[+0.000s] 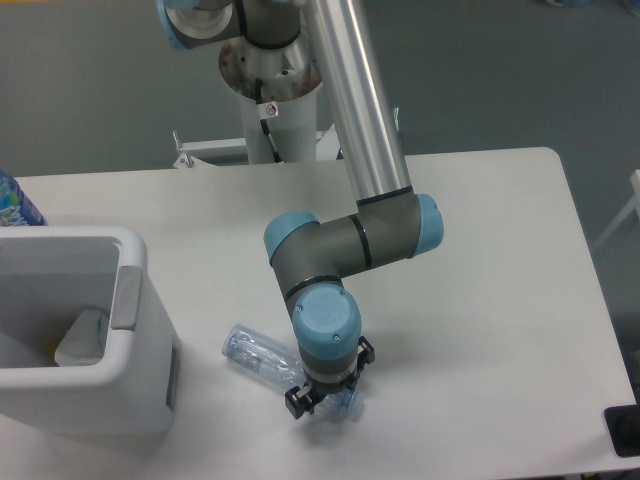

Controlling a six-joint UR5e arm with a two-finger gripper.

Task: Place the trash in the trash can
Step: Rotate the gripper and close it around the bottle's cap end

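Observation:
A crushed clear plastic bottle [256, 355] lies on the white table, its pale blue cap end [346, 401] pointing right. My gripper [326, 385] points straight down over the cap end of the bottle, low near the table. Its jaws stand open, one finger on each side of the bottle's neck. The wrist hides the part of the bottle between them. The white trash can [135, 262] stands at the left edge, a short way left of the bottle. A pale crumpled piece [84, 336] lies inside it.
A blue-labelled bottle [14, 202] peeks in at the far left behind the bin. The robot's base column [272, 105] rises at the table's back edge. A dark object [624, 430] sits at the lower right corner.

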